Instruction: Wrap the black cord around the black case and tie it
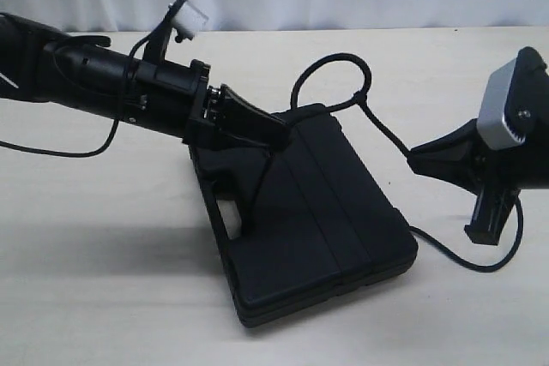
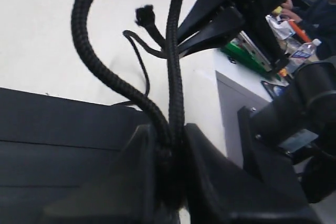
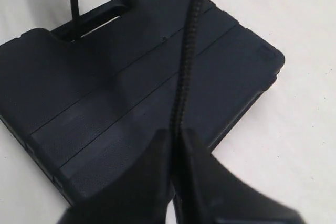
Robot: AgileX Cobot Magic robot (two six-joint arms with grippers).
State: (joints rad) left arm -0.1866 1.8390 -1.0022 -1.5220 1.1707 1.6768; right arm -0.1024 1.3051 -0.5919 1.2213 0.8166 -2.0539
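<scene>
The black case (image 1: 317, 212) lies flat on the table (image 1: 103, 297). The left gripper (image 1: 281, 130), above the case's handle end, is clamped on the black cord (image 1: 330, 62); the right gripper (image 1: 415, 159) pinches the same cord beside the case, a loop arching between them.

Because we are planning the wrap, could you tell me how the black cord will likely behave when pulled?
Probably floppy: the black cord curls in a loose loop between the left pincer and right pincer. Its braided surface likely resists slipping; both pincers hold it pinched. It should drape over the black case, not shift it.
</scene>
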